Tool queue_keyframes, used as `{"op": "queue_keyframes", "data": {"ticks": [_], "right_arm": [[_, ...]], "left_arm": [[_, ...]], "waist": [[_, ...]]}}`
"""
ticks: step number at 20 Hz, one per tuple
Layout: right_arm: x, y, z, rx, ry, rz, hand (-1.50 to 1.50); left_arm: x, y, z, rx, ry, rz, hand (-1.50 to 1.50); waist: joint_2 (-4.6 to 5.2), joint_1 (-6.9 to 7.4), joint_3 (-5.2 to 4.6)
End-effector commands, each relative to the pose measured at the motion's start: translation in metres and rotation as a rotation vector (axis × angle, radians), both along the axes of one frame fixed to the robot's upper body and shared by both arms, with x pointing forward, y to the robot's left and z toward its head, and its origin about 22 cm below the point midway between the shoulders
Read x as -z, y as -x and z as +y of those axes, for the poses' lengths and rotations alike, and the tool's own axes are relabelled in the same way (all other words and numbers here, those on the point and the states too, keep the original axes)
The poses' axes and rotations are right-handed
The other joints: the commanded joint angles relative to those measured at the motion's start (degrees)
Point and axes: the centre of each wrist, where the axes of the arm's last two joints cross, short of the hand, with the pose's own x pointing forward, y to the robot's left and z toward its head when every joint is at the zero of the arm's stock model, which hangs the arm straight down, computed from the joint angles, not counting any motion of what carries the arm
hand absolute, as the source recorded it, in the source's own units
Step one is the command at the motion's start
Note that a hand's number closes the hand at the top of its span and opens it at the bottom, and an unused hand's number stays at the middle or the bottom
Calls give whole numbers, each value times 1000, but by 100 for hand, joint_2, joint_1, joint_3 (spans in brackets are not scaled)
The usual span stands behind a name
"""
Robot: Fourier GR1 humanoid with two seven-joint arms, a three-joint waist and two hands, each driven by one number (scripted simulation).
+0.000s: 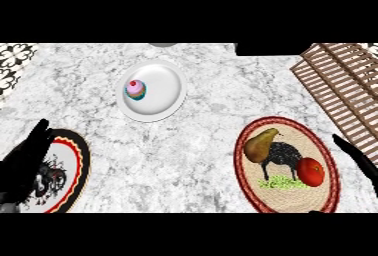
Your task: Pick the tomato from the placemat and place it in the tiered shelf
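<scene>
In the head view, the round red tomato (311, 172) was seen on the oval woven placemat (323, 150), beside a brown pear (260, 145). The right hand (356, 159), open-fingered, was best lowered squarely over it; the slatted wooden shelf (341, 80) stood beyond the placemat. The left hand (26, 157) rested open.

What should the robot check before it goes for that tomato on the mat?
1. Tomato lies on the right placemat, in plain sight: ok.
2. Nothing on top of the tomato; the pear lies apart from it on the same mat: ok.
3. Right robot hand holds nothing, fingers straight, just right of the mat: ok.
4. Left robot hand is open over the other placemat, away from the tomato: ok.
5. Tiered shelf stands at the upper right with bare counter before it: ok.
6. Whether a shelf tier has room for the tomato: cannot tell, only slats show.
</scene>
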Motion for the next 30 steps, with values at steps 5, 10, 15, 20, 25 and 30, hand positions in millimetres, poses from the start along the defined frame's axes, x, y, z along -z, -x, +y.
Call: {"op": "queue_keyframes", "data": {"ticks": [5, 10, 15, 20, 25, 30], "right_arm": [[-38, -3, -12, -88, 473, 298, -150], [-40, -11, 16, -123, 623, 384, -150], [-47, -35, 20, -126, 705, 423, -150], [-21, -36, 13, -141, 721, 448, -150], [-4, -55, 5, -143, 723, 463, -150], [39, -68, -21, -126, 735, 452, -150]], "left_arm": [[2, -9, -15, 31, 26, 0, 0], [-3, -21, 0, 26, 15, -15, 0], [5, -8, -7, 36, 5, 13, 0], [10, -14, -3, 35, 10, 3, 0], [10, -16, -2, 38, 26, -5, 0], [10, -20, -17, 24, 11, -3, 0]], "waist": [[32, 182, 2], [44, 208, 10], [27, 196, 17], [17, 124, 19], [20, 119, 19], [27, 136, 23]]}}
